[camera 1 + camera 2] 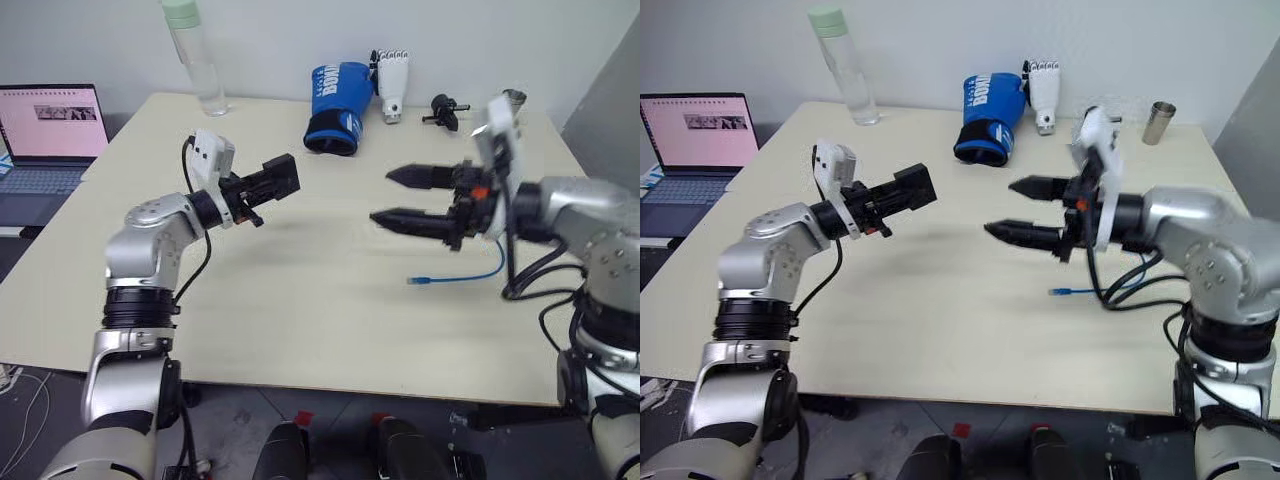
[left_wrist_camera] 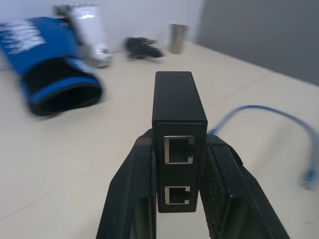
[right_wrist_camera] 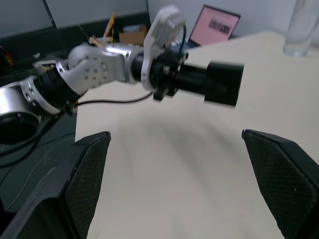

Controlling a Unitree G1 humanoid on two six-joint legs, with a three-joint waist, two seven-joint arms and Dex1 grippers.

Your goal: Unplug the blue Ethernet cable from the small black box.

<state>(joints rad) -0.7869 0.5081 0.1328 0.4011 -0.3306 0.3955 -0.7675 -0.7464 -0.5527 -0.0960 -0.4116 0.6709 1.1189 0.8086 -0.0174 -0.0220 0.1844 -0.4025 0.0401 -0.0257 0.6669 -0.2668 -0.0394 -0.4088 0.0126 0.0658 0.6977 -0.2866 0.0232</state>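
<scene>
Both arms reach in over the pale worktop (image 1: 300, 300), the largest thing in sight. At 10 o'clock the left gripper (image 1: 262, 186) hangs above the surface, its fingers (image 2: 134, 199) clamped on the small black box (image 1: 283, 176), whose two ports (image 2: 178, 149) stand empty. At 3 o'clock the right gripper (image 1: 395, 196) hovers with fingers (image 3: 79, 184) spread wide, holding nothing. Below it, at 4 o'clock, the blue Ethernet cable (image 1: 470, 274) lies loose on the worktop, well apart from the box.

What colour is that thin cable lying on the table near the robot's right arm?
Bright blue. The Ethernet cable lies loose on the table, clearest in the left eye view.
</scene>
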